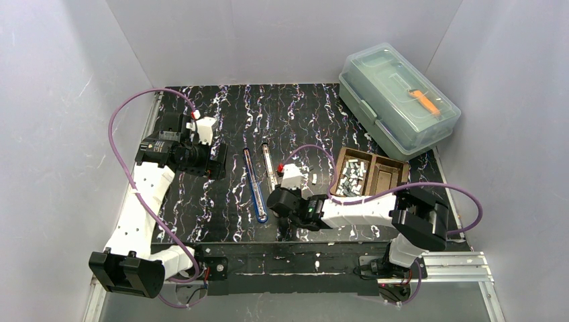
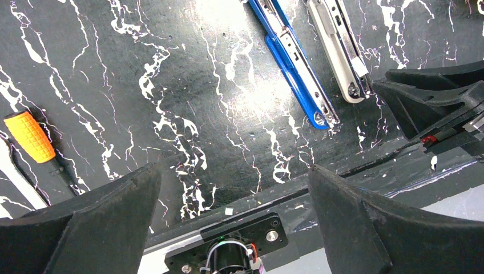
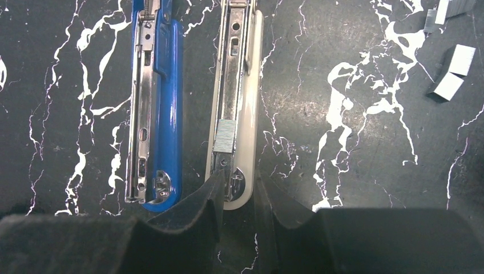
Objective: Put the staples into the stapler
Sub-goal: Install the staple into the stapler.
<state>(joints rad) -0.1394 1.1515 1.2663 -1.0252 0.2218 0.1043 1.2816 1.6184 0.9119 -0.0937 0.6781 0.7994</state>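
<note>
Two staplers lie opened flat side by side on the black marbled table: a blue stapler [image 1: 255, 186] [image 3: 157, 103] [image 2: 294, 60] and a cream stapler [image 1: 269, 166] [image 3: 237, 97] [image 2: 339, 51]. One short silvery staple strip [image 3: 225, 136] rests in the cream stapler's metal channel near its close end. More staples [image 1: 350, 178] fill a wooden tray's left compartment. My right gripper [image 1: 275, 195] [image 3: 240, 178] sits at the cream stapler's near end, jaws a narrow gap apart with nothing between them. My left gripper [image 1: 215, 161] [image 2: 233, 171] hangs wide open and empty left of the staplers.
The wooden tray [image 1: 386, 176] stands behind my right arm. A few loose staple strips [image 3: 454, 68] [image 1: 314, 178] lie on the table. A clear lidded box [image 1: 399, 97] sits at the back right. An orange-handled tool [image 2: 28, 137] lies at the left.
</note>
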